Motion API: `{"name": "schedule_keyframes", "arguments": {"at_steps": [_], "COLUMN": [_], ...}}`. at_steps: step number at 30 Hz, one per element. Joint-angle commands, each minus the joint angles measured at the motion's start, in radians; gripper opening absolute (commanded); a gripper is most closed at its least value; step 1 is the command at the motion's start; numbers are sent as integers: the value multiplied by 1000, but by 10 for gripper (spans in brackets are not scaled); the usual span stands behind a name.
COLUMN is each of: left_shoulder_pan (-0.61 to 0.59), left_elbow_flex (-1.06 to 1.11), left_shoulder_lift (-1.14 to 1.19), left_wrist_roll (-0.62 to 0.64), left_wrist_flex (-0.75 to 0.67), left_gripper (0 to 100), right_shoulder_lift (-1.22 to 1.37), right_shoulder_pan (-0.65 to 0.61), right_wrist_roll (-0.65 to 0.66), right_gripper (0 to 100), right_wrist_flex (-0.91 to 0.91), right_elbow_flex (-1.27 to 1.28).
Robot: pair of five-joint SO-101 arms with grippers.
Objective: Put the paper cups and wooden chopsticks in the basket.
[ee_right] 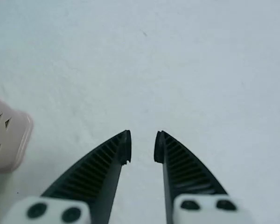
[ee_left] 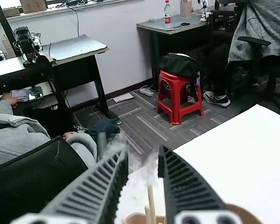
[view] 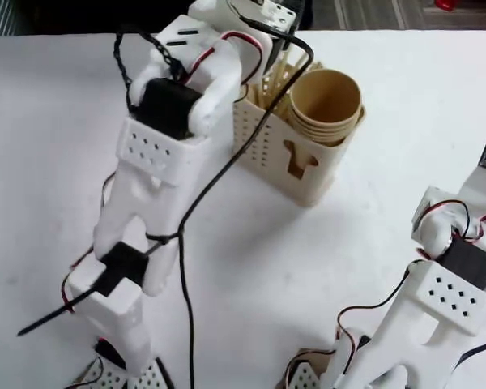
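White tabletop [view: 259, 275] carries everything we see. Toward its far edge, our left gripper [ee_left: 143, 156] hangs over the cream perforated plastic basket [view: 296, 174]. Its ridged black jaws are parted and clasp nothing, with one stick tip rising in the gap between them. Inside the basket stand the pale wooden chopsticks [view: 269, 81] and, just beside them, the nested stack of tan paper cups [view: 328, 101]. Toward the right edge, our right gripper [ee_right: 142, 142] sits over bare tabletop, jaws slightly apart and empty.

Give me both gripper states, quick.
Left gripper: open, holding nothing, above the chopsticks.
Right gripper: open, empty, over the table.
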Motion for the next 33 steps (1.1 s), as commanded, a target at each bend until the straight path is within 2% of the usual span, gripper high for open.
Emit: {"name": "schedule_keyframes", "arguments": {"at_steps": [1, 5, 9, 12, 15, 19, 21, 29, 33], "left_shoulder_pan": [-45, -51, -51, -76, -107, -186, -223, -334, -337], "left_elbow_flex": [-117, -193, -253, -301, -370, -448, -451, -446, -311], "left_shoulder_lift": [-93, -148, -193, -222, -251, -297, -325, -483, -611], "left_wrist_roll": [-25, -146, -236, -224, -153, -52, -29, -12, -18], "left_wrist_flex": [130, 319, 511, 628, 717, 733, 735, 738, 736], "left_gripper": [124, 114, 20, 21, 24, 24, 24, 23, 23], "right_shoulder_lift": [-8, -8, -8, -10, -28, -170, -259, -521, -613], "right_shoulder_pan": [-2, -8, -38, -73, -79, -82, -102, -318, -430], "right_wrist_roll": [77, 114, 120, 146, 149, 150, 184, 212, 207], "right_gripper": [94, 94, 94, 94, 91, 19, 18, 17, 17], "right_wrist_flex": [-10, 51, 226, 337, 412, 437, 452, 539, 553], "right_elbow_flex": [-61, -130, -236, -304, -348, -353, -341, -224, -160]}}
